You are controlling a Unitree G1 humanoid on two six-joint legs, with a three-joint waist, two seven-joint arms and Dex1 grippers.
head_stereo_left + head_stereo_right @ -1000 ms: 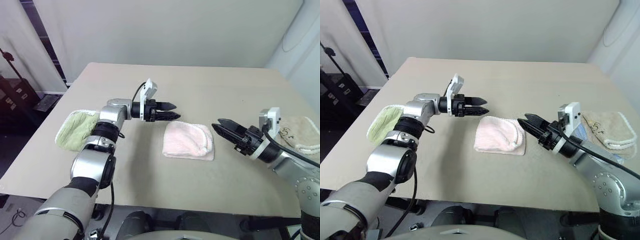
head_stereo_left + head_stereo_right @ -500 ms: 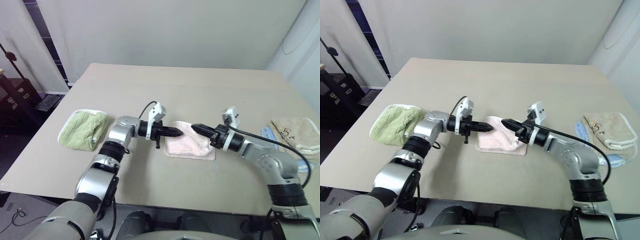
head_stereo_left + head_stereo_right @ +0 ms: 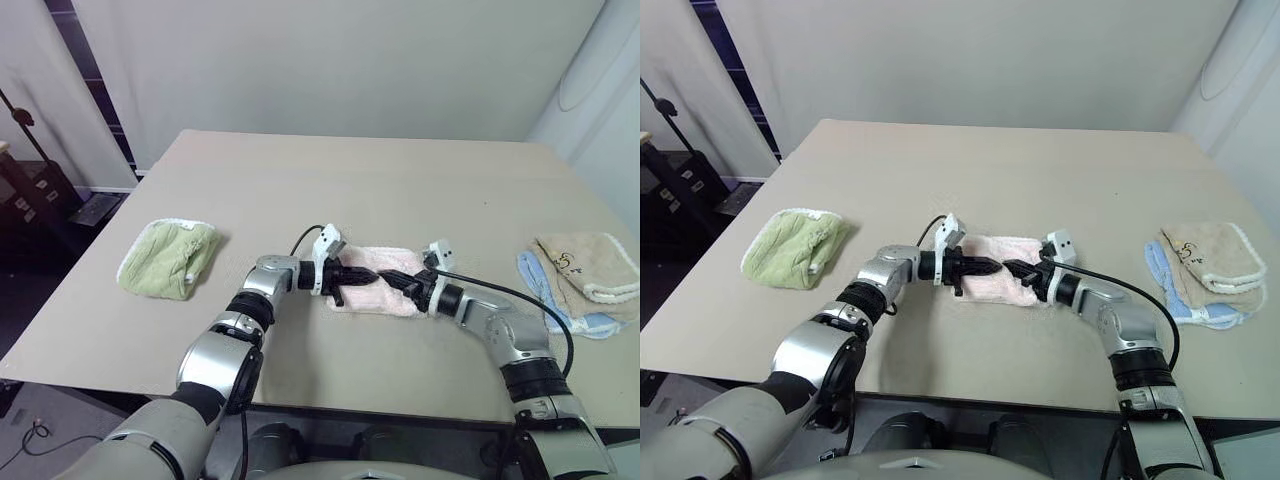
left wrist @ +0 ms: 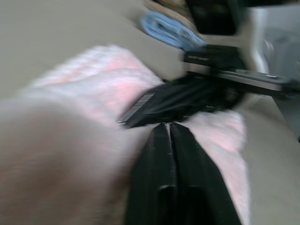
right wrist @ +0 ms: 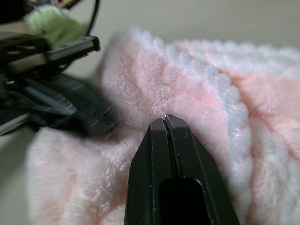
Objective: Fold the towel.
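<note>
Pink towel (image 3: 375, 280) sits mid-table, already a small folded bundle, with the green towel (image 3: 168, 258) well off to the left and the beige towel (image 3: 590, 266) on a blue cloth (image 3: 560, 308) far right. Left gripper (image 3: 372, 280) and right gripper (image 3: 388, 280) both press onto the middle of its top, tips almost meeting, fingers pinched together; whether either has actually caught cloth, I can't tell. Looks like the smoothing step after the fold; next move is both drawing apart, leaving the towel lying.

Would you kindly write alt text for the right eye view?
Both grippers, left gripper and right gripper, meet fingertips shut on the pink towel at the middle of a beige table. A green towel lies to the left, beige and blue cloths to the right.
</note>
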